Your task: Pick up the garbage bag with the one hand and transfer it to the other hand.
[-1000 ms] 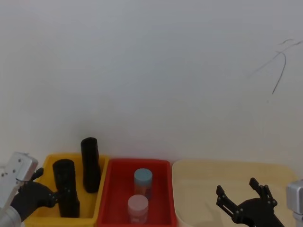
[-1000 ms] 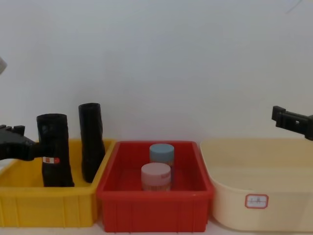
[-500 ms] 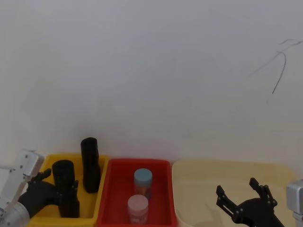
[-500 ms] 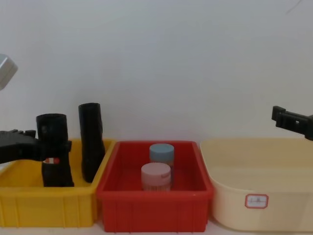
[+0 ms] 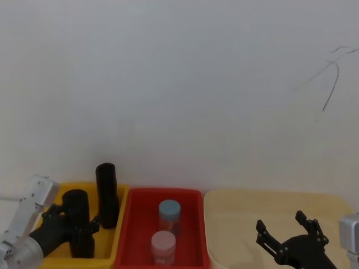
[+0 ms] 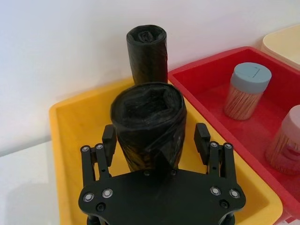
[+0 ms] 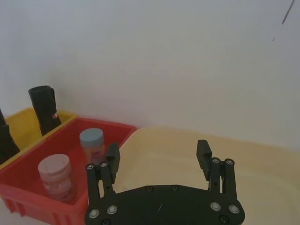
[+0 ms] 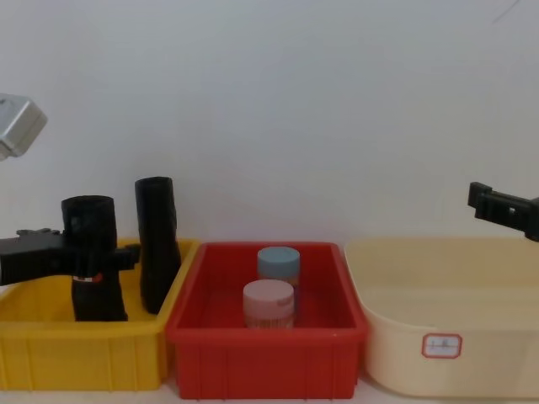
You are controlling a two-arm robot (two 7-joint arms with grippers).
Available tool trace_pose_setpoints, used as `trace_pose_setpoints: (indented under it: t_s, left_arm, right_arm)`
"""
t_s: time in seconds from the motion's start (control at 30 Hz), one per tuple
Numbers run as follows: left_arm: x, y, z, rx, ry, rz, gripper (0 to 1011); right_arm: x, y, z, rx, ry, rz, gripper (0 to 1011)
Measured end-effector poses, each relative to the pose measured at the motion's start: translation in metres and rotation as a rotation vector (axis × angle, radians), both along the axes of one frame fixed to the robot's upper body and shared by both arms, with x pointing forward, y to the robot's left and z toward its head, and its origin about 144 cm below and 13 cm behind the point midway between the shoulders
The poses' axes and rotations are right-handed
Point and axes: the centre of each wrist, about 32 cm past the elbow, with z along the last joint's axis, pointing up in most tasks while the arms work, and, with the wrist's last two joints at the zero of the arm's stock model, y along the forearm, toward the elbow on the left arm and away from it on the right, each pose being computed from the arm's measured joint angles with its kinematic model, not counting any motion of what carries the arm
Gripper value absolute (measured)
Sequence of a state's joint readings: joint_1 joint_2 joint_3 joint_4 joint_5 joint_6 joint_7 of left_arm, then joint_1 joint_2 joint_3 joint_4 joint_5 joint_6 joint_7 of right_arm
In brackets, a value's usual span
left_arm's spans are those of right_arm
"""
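In the head view the left gripper (image 5: 72, 223) reaches into the yellow bin (image 5: 49, 197) at the lower left, level with the middle of the garbage bag (image 5: 76, 208), which stands upright in the bin's front part. A second black roll (image 5: 106, 193) stands upright behind it, nearer the red bin (image 5: 137, 224), which holds a blue-lidded jar (image 5: 169, 213) and a pink-lidded jar (image 5: 163, 245). The right gripper (image 5: 285, 232) hangs over the cream tub (image 5: 235, 202) at the lower right with its fingers spread and nothing between them. The left wrist view looks down on the garbage bag (image 6: 149, 126), its crinkled top open to the camera. The gripper's fingers (image 6: 108, 138) stand one on each side of the roll. They are spread, with a gap showing on the side toward the red bin, so they are not clamped on it. From the right wrist view the right gripper (image 7: 157, 155) is held wide apart above the cream tub (image 7: 262, 159), with both jars and the second black roll (image 7: 43, 108) off to one side. In the chest view the left gripper (image 8: 109, 255) crosses the garbage bag (image 8: 88, 223) just above its small red-and-white sticker (image 8: 87, 277). The roll's base rests inside the yellow bin (image 8: 84, 362). The right gripper (image 8: 498, 206) juts in from the right edge above the cream tub (image 8: 404, 353).
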State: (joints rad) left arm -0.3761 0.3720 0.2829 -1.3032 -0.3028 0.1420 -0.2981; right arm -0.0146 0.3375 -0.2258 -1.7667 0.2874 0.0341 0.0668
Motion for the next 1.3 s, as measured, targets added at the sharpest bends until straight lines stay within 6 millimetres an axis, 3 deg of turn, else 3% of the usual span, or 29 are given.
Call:
trace_pose_setpoints:
  t_s: [0.3, 0.83, 1.3]
  left_arm:
    - [0.0032, -0.0034, 0.0002, -0.009, 0.011, -0.005, 984]
    - [0.0052, -0.0055, 0.0003, -0.013, 0.018, -0.009, 559]
    - [0.0016, -0.0030, 0.0035, -0.016, 0.006, -0.027, 473]
  right_arm:
    - [0.0000, 0.0000, 0.0000, 0.000, 0.000, 0.000, 1001]
    - [0.0000, 0.0000, 0.0000, 0.000, 0.000, 0.000, 1001]
    - [-0.0007, -0.0002, -0.0002, -0.002, 0.001, 0.010, 1001]
